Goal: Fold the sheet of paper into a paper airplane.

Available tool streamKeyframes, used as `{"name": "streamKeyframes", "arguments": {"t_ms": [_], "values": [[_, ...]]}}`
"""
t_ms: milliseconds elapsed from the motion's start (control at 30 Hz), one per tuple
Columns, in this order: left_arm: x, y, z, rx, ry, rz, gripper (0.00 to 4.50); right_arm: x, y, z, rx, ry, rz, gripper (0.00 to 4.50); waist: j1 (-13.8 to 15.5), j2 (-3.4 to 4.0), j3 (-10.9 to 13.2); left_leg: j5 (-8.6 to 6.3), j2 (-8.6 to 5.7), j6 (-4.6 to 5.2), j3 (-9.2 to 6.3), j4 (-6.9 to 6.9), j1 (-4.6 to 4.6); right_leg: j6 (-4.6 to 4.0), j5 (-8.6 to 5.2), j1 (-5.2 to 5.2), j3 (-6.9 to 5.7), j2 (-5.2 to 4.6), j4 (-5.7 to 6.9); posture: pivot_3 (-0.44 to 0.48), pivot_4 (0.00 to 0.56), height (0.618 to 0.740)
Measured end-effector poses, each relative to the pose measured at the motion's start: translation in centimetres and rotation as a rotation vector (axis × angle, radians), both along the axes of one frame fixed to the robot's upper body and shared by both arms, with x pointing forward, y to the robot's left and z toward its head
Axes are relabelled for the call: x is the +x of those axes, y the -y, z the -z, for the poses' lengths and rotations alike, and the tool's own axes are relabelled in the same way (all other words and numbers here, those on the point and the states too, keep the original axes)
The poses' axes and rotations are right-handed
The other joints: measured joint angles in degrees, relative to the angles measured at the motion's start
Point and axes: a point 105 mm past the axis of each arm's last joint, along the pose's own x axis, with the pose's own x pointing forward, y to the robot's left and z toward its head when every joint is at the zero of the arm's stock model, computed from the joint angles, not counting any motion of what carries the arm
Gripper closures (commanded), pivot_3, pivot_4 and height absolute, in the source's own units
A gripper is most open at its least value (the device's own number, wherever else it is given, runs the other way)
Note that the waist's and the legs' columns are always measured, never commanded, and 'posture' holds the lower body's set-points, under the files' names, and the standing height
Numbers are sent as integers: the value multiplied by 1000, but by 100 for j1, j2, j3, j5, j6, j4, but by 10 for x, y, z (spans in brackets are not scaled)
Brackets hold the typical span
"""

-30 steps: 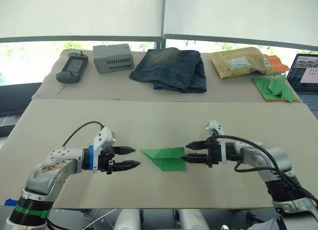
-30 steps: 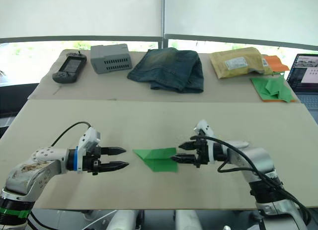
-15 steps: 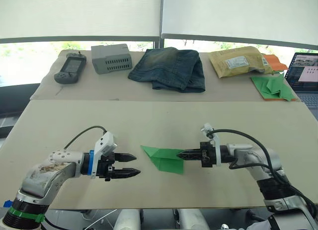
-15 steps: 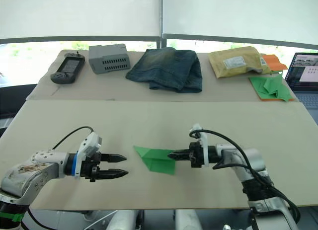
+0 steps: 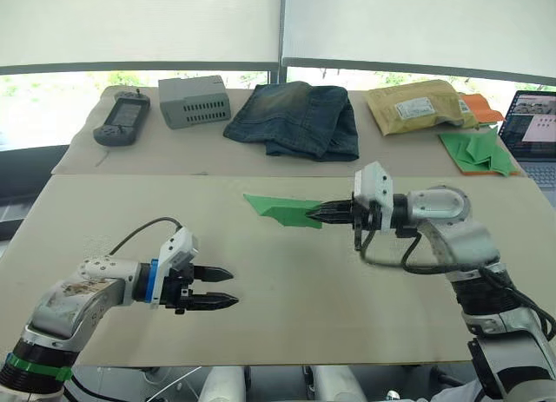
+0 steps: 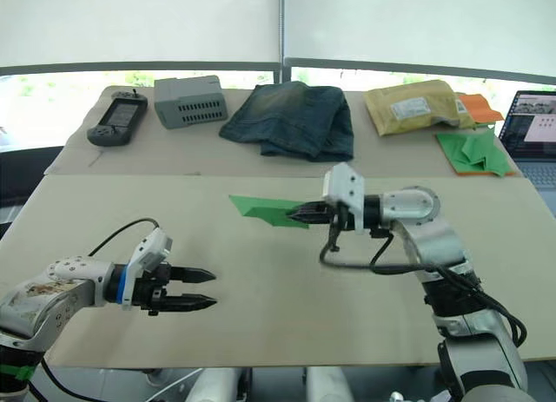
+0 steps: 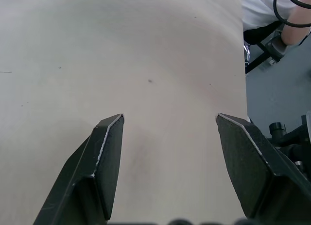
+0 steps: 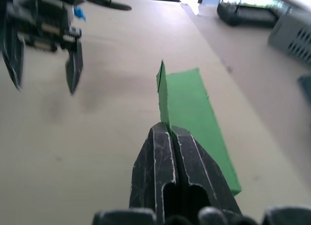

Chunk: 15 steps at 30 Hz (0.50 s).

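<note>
Your right gripper (image 5: 323, 214) pinches the flat, pointed, bright green folded paper wedge (image 5: 276, 208) aloft, nose toward your left; the left gripper (image 5: 219, 289), open and empty, hovers well apart, nearer you.
</note>
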Motion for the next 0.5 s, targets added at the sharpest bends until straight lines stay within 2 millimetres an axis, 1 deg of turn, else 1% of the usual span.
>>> {"name": "streamKeyframes", "arguments": {"t_ms": [67,100,167,233,333,367,433,500], "values": [[1,-1,2,9,0,-2,1308,-3,-1,10,-119,228,-74,4471,-10,0,0,0,0,-1,1,0,0,0,0,0,1,-1,0,0,150,728],[1,-1,3,12,-4,-4,1308,-6,-1,16,-159,308,-107,4471,-16,-1,1,0,0,-1,1,0,0,0,0,0,1,-1,1,0,150,728],[1,-1,3,12,-1,-2,1308,-10,-1,28,-202,485,-147,4471,-24,-2,1,0,1,-1,0,0,1,-4,1,-1,2,-1,4,0,150,728],[1,-1,3,13,9,0,1308,-19,-1,44,-204,609,-177,4471,-22,-2,1,0,2,-1,0,-2,2,-8,0,-2,2,-1,8,0,150,728],[-1,-1,5,13,0,-2,1308,-37,0,78,-175,638,-199,4471,-40,-1,1,0,1,-2,5,0,2,-31,11,-7,14,-3,19,0,150,728],[-1,-2,6,13,-2,-3,1308,-41,1,85,-180,645,-207,4471,-45,-1,1,1,0,-2,7,1,4,-33,13,-7,16,-3,20,0,150,728],[-3,-2,7,14,-9,-3,1308,-48,2,94,-197,691,-241,4471,-66,-1,1,1,1,-2,9,6,9,-23,8,-6,17,-1,21,0,150,728],[-3,-3,8,25,-8,2,1308,-49,3,96,-198,722,-248,4471,-76,-1,1,1,1,-3,11,5,16,-22,7,-2,16,2,22,0,150,728]]}}
